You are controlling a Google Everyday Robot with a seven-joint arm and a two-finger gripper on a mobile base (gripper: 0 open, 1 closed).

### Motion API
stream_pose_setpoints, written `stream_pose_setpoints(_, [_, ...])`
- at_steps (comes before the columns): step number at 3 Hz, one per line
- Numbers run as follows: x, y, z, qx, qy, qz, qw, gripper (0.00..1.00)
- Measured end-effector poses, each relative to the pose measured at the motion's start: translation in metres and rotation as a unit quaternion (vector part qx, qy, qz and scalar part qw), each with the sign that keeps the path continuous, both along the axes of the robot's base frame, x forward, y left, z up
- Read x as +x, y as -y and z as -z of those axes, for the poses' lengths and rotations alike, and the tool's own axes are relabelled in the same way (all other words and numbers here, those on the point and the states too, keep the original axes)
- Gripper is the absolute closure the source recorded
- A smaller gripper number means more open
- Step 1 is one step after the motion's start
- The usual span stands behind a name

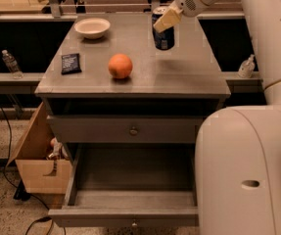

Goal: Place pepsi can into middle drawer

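The pepsi can [163, 37], dark blue with a silver top, is held in my gripper [162, 23] a little above the back right part of the grey tabletop [189, 77]. A cream finger pad [167, 19] lies across the can's upper front. The middle drawer [130, 210] stands pulled open below the tabletop, showing its tray floor, side walls and a small knob on its front. My arm's large white body [247, 170] covers the drawer's right end.
An orange [120, 65], a white bowl [92, 27] and a dark packet [71, 63] sit on the tabletop. A shut drawer [133, 130] lies above the open one. A cardboard box [37, 163] stands at the left, with a plastic bottle [11, 64] on a ledge behind.
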State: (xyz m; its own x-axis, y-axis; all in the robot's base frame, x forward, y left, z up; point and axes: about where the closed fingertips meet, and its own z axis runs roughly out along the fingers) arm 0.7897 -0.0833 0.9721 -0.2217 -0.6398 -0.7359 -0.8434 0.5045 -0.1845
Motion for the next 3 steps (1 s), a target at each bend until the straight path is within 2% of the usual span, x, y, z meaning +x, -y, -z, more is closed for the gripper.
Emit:
stream_pose_setpoints(1, [-0.038, 0.016, -0.025, 0.011, 0.010, -0.005, 0.9999, 1.00])
stream_pose_setpoints(2, [-0.084, 0.025, -0.075, 0.025, 0.062, -0.003, 0.9977, 1.00])
stream_pose_setpoints(3, [-0.136, 0.025, -0.110, 0.038, 0.110, 0.008, 0.9932, 1.00])
